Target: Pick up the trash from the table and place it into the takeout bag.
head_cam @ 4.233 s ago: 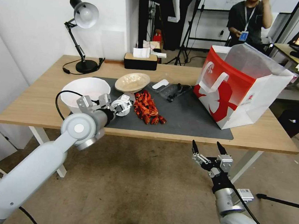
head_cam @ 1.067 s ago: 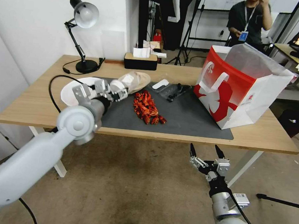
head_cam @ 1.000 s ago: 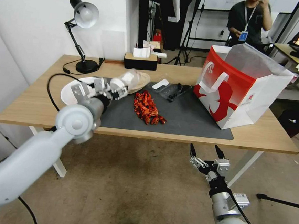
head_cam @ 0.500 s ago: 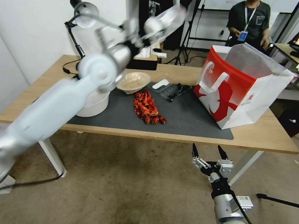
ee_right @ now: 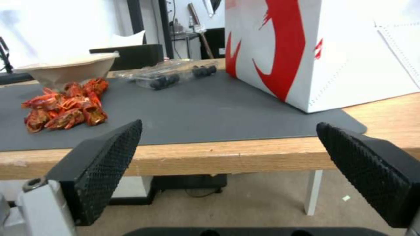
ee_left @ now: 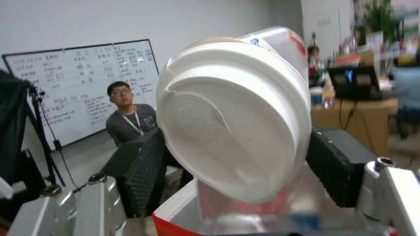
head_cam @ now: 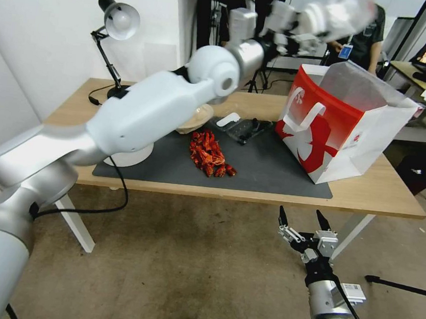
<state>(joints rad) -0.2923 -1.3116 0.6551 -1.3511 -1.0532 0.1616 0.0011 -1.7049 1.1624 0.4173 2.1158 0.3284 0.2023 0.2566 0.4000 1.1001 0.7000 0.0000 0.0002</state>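
Trash in hand, a white-lidded clear plastic cup (ee_left: 236, 111), sits clamped in your left gripper (head_cam: 302, 26) at the frame's top, above the red-and-white paper takeout bag (head_cam: 343, 125); releasing short risks clipping its rim

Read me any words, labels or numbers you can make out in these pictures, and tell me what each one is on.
No text can be read.
Takeout bag: a small red mark on its white side, too small to read.
Whiteboard: rows of handwriting, too blurred to read.
White-lidded cup in the left gripper: a small blue mark on its clear wall, unreadable.
Right gripper: a white tag on its wrist, unreadable.
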